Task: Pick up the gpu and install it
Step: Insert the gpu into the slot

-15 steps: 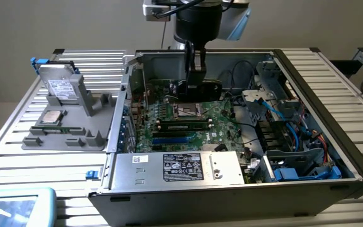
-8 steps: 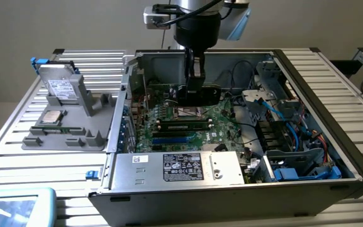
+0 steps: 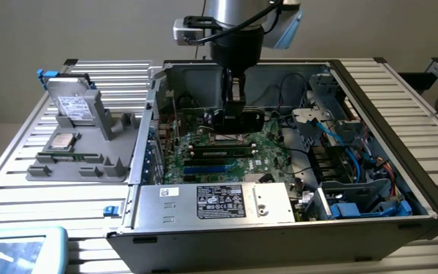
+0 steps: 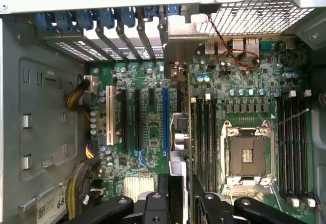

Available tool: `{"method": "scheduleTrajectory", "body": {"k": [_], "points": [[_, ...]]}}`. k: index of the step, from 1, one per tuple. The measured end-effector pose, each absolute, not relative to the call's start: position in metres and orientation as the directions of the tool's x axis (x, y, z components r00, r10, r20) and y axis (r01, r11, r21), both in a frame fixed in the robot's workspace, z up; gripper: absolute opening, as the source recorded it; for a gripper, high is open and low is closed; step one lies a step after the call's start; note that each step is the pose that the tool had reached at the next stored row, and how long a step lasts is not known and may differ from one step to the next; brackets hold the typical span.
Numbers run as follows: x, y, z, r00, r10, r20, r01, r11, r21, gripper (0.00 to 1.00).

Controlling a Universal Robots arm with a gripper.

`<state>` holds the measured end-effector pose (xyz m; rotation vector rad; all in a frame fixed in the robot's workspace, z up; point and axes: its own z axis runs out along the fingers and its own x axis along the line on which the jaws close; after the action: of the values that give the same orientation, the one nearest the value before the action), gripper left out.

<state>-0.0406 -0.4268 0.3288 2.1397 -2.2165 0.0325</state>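
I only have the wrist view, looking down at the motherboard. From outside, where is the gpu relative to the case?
Observer: The gripper holds the gpu inside the open case, above the motherboard; contact with a slot I can't judge.
Operator: What's on the parts tray?
Observer: The grey tray, on the exterior view's left, carries an upright silver drive and a flat processor chip.
Operator: And the case's near edge?
Observer: A silver power supply box with a label lies along it.
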Motion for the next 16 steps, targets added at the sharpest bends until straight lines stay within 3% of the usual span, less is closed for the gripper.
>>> {"method": "scheduleTrajectory", "body": {"k": [16], "points": [[-0.054, -0.443, 0.306, -0.034, -0.998, 0.052, -0.999, 0.036, 0.027, 0.27]]}}
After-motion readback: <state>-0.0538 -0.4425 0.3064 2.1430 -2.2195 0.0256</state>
